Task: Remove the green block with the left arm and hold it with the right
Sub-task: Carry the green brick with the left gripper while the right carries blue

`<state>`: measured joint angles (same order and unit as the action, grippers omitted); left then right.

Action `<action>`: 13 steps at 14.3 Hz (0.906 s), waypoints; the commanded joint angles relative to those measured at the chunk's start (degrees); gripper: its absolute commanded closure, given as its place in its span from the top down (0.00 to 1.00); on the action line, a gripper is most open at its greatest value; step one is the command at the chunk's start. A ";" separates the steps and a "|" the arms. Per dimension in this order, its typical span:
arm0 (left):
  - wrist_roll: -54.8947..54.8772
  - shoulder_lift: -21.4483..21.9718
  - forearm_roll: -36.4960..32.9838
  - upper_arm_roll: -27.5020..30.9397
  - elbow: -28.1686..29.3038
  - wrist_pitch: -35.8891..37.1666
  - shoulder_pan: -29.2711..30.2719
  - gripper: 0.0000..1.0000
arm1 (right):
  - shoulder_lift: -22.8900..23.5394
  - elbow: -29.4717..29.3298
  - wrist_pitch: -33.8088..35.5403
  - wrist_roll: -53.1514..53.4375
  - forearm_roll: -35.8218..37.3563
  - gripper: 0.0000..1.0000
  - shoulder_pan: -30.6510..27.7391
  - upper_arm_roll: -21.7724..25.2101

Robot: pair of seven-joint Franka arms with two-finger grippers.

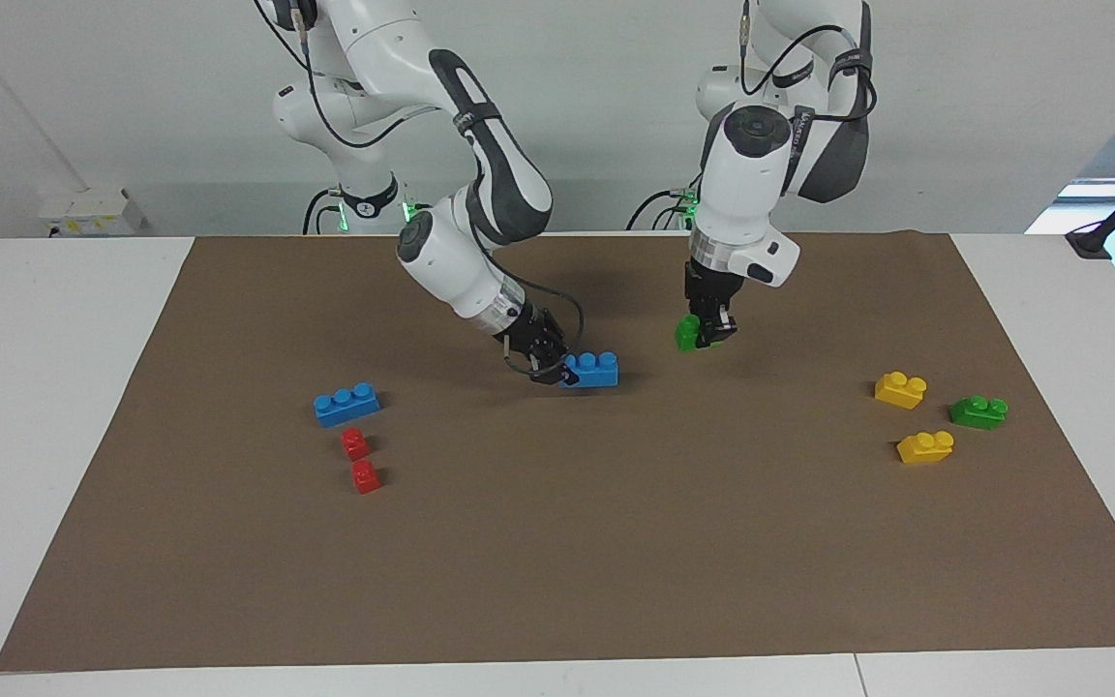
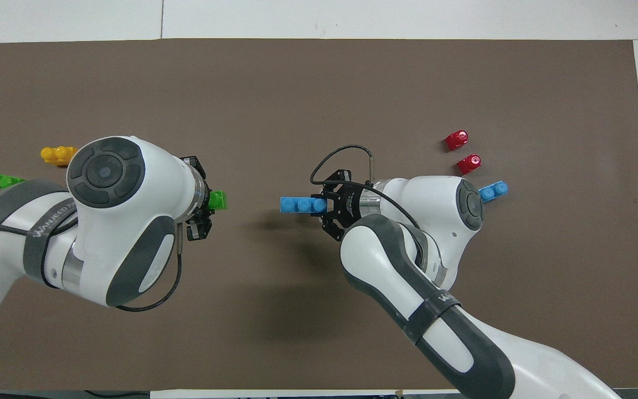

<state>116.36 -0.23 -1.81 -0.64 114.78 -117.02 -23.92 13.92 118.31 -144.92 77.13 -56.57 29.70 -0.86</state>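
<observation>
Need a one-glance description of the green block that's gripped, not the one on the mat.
On the brown mat, find the left gripper. The green block is clamped in it above the mat, bright green. The other green brick is darker and lies loose by two yellow bricks.

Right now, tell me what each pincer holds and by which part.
The left pincer grips the green block by one end, above the mat. The right pincer clamps one end of a blue brick.
</observation>
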 commanded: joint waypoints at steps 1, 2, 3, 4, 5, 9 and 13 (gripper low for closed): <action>-10.25 1.81 1.89 -0.50 1.50 1.09 4.04 0.18 | -3.72 1.57 4.11 -0.22 -0.65 0.00 -2.80 -0.19; -13.24 1.90 1.98 -0.50 1.93 1.18 5.27 0.18 | -4.42 1.92 5.25 -0.31 -0.38 0.00 -3.59 -0.19; -16.31 1.98 1.98 -0.50 2.20 1.35 6.24 0.18 | -5.21 2.45 5.87 -0.40 0.32 0.00 -4.30 -0.10; -19.74 2.33 2.07 -0.50 2.72 1.35 7.30 0.18 | -6.18 3.23 6.66 -0.48 1.37 0.00 -5.26 -0.10; -22.90 2.51 2.16 -0.50 3.60 1.27 8.35 0.18 | -7.06 3.68 8.24 -0.57 2.77 0.00 -6.49 -0.10; -35.30 3.65 2.78 -0.41 5.98 1.27 12.83 0.17 | -9.78 4.03 16.31 -1.45 9.01 0.00 -12.64 -0.10; -44.53 4.53 3.04 -0.41 7.99 0.66 17.40 0.16 | -12.07 3.95 22.74 -3.12 13.67 0.00 -17.91 -0.10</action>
<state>76.70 1.74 -0.01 -0.55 119.89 -116.29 -9.04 4.36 120.64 -124.17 75.08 -45.54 14.08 -0.37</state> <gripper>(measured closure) 0.652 0.652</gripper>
